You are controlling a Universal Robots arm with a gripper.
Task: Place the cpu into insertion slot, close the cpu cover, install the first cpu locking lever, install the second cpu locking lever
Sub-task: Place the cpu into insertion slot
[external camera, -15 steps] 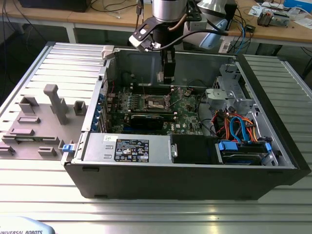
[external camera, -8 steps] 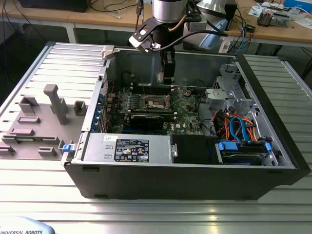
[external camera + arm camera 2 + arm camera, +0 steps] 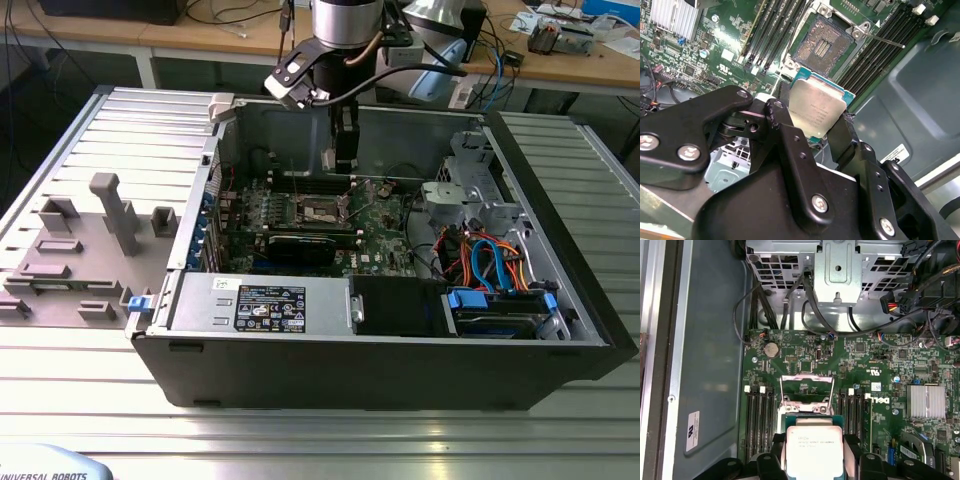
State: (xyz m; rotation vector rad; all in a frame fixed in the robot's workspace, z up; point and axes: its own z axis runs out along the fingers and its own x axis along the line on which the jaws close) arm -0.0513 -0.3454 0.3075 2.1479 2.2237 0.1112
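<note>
Exterior view: high, facing open case (image 3: pixel 380 370). Both wrist views: close above motherboard (image 3: pixel 880 355) (image 3: pixel 715 55), sharing cpu (image 3: pixel 814 452) (image 3: pixel 817 110).

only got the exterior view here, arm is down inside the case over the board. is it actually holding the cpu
Observer: Yes, in both wrist views the cpu is clamped between the jaws, metal top showing.
Operator: is the slot free
Observer: In the second wrist view the insertion slot is bare, contacts exposed; the cpu is held off it, not seated.
Operator: and the cover
Observer: In the first wrist view the cpu cover stands swung up, not down over the slot.
</note>
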